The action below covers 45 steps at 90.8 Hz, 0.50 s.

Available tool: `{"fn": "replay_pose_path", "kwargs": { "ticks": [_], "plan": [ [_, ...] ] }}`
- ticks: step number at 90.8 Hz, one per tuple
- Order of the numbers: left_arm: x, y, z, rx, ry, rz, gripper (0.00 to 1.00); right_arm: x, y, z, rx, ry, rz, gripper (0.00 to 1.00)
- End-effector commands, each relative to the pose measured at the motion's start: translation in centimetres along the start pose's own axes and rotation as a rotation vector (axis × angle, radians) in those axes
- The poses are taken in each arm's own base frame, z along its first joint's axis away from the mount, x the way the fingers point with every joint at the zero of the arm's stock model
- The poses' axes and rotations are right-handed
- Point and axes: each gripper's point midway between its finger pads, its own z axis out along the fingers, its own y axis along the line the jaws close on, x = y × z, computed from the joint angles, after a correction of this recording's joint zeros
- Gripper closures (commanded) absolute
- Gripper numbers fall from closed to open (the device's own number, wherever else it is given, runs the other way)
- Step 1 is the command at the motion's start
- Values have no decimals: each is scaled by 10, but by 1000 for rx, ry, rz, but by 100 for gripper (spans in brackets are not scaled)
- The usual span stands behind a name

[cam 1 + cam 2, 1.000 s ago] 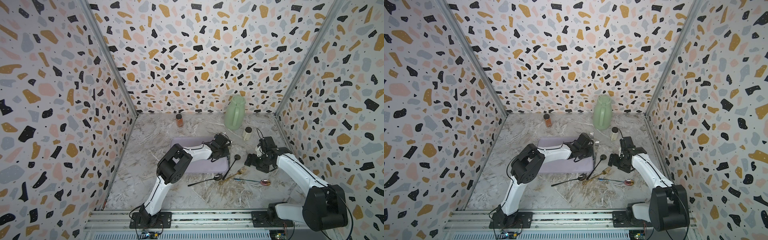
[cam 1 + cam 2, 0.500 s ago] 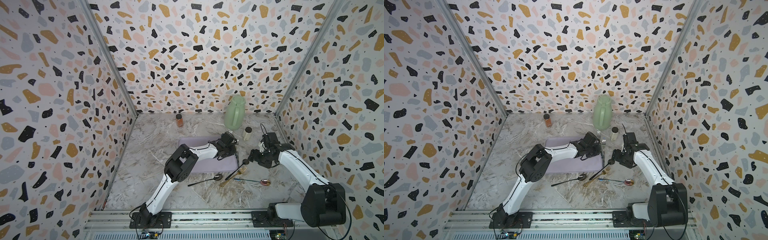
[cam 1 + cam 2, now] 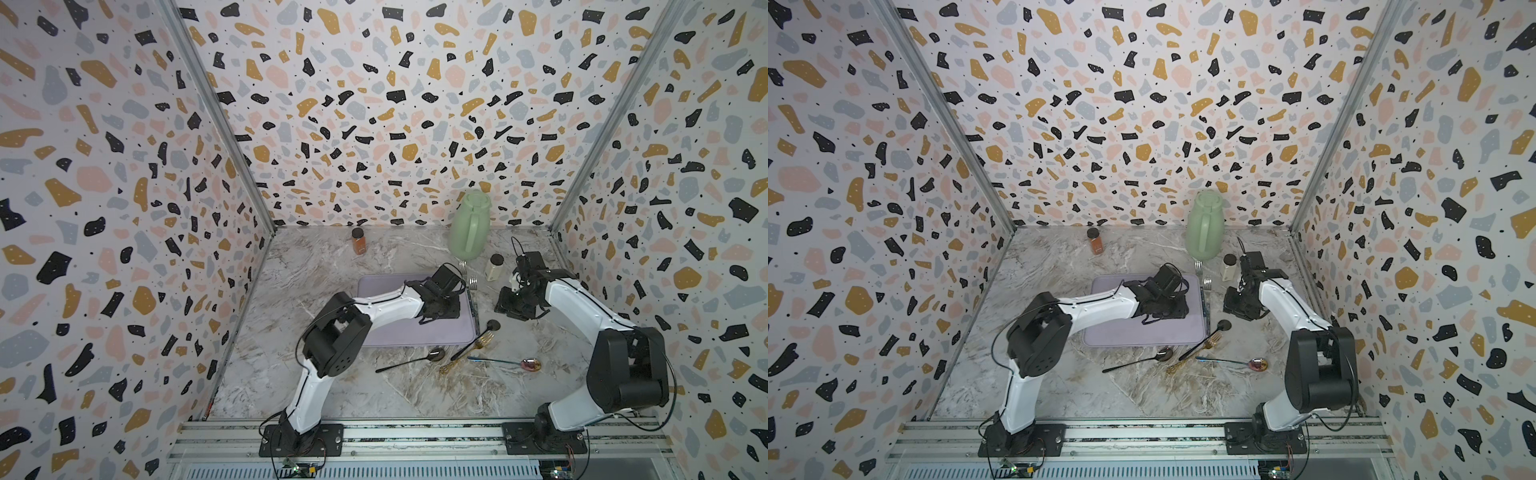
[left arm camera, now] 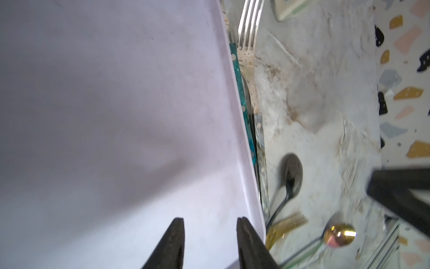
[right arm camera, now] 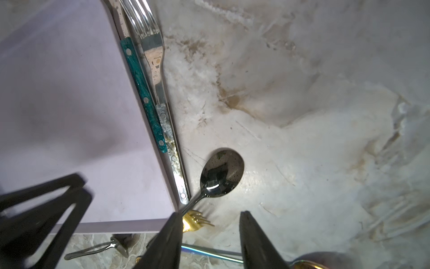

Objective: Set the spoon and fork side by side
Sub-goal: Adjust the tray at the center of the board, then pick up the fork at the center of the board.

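Spoon and fork, as I read the task, are the black spoon (image 5: 216, 177) and the pale-handled fork (image 5: 162, 111), already almost paired. Other reading are possible, since several pieces lie about.

Nearest on the counter (image 3: 374, 395) lie a dark long-handled spoon (image 3: 409, 363), a gold fork (image 3: 482, 343) and an iridescent spoon (image 3: 528, 365), loosely crossed and seemingly spare.

Just beyond them, the black spoon's bowl sits off the lilac tray's (image 3: 399, 332) near right corner, its handle slanting over the gold fork. The right claw (image 5: 210, 215) hangs above that handle, jaws moderately parted with nothing held between them. The left claw (image 4: 209, 221) hovers over the tray, jaws narrowly parted and empty.

The pale-handled fork lies straight along the tray's right edge, touching a teal-handled fork (image 5: 144, 93), probably because the edge serves as a guide.

At the back stand a white shaker (image 3: 494, 266), a green pitcher (image 3: 469, 226) and a spice jar (image 3: 358, 241).

A second ago the left claw was pinched shut and the right stood wider. Since then the spoon's bowl has shifted toward the right arm, along with the tray.
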Motion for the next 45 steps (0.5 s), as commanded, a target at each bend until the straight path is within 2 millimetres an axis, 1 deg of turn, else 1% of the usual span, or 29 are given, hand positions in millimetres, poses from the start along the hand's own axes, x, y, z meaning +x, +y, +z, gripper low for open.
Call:
{"fn": "replay_pose_path", "kwargs": {
  "ticks": [1,11,18,23,33,45],
  "plan": [
    [6,33,-45,-133,-28,136,58,-11,13,2,-8,-3,-54,62],
    [23,58,-75,-197,-42,156,57,-15,23,15,-13,21,-84,63],
    [37,74,-89,-221,-44,154,57,-11,30,25,4,46,-124,62],
    [46,82,-97,-232,-47,150,57,-8,31,32,14,64,-140,61],
    [58,90,-111,-222,-62,145,57,-2,29,45,34,92,-163,59],
    [66,95,-121,-210,-83,147,57,4,30,56,48,117,-198,59]
  ]
}}
